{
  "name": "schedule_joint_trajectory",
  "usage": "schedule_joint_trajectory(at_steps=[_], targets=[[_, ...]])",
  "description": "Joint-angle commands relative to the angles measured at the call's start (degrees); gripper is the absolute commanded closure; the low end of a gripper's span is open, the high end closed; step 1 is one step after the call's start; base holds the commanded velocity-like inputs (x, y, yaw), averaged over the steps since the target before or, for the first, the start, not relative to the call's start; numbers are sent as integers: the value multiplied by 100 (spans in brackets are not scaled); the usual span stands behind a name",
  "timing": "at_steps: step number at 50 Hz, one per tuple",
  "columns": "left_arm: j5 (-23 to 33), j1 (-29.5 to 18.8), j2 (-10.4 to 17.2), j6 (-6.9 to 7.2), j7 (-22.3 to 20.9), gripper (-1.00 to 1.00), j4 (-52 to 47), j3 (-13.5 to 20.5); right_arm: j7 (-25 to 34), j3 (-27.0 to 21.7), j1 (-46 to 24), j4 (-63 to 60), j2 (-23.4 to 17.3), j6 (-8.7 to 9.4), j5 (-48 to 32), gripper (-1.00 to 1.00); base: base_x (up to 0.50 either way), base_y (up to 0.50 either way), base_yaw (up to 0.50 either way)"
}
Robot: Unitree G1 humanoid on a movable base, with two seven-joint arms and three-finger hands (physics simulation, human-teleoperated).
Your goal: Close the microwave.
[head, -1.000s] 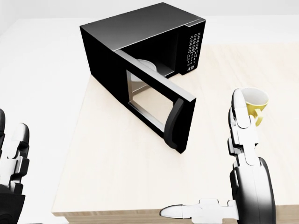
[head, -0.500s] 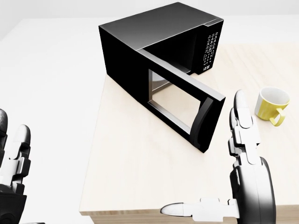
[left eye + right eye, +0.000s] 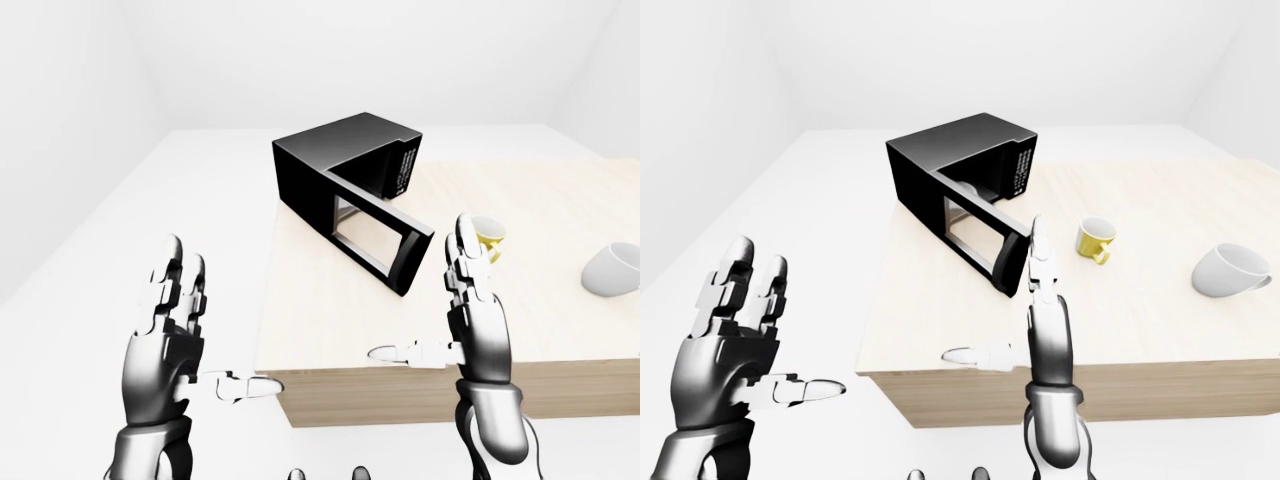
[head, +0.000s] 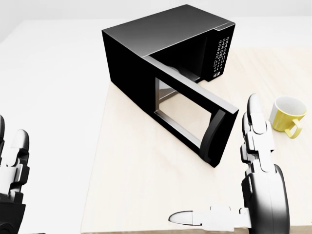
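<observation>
- The microwave (image 4: 161, 53) sits on the light wooden desk (image 4: 141, 185) near its upper-left corner in the head view, turned at an angle, its keypad on the end toward the upper right.
- Its door (image 4: 195, 119) stands wide open, swung out toward the lower right of the head view; the long axis of the door runs diagonally from the hinge at the body's left down to the free, handled edge (image 4: 217, 139).
- The right robot hand (image 4: 253, 165) is open, fingers straight and pointing up, thumb out to the left; it holds nothing and stands just right of and below the door's free edge, apart from it.
- The left robot hand (image 3: 170, 330) is likewise open and empty, off the desk's left side, well apart from the door.
- By my judgement the right robot hand is the nearer, and a push on the door's outer face toward the upper right would swing it shut.
- A yellow mug (image 4: 287, 116) stands right of the door, clear of its swing.
</observation>
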Motion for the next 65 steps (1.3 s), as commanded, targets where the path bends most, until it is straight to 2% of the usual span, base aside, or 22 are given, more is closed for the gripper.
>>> schedule_joint_trajectory(at_steps=[1,24,43,59,61,65], targets=[[-26,-69,-18,0,5,-100,-76,43,-13,18,-55,-35,-5,0,-27,-100,50,0,0],[-88,-67,-55,0,-29,-100,-76,96,-63,24,-29,-22,-9,0,-9,-100,49,0,0],[-153,-82,-50,0,-31,-100,-40,103,-98,53,21,-26,-40,0,-174,-100,0,1,0],[-194,-63,-74,0,-49,-100,-25,105,-105,31,12,10,-12,0,-196,-100,0,50,0],[29,-61,-47,0,14,-100,-2,67,-85,-14,17,7,27,0,31,-100,0,50,0],[-127,-102,-43,0,-32,-100,8,95,-81,22,8,9,-14,0,-69,-100,0,12,0]])
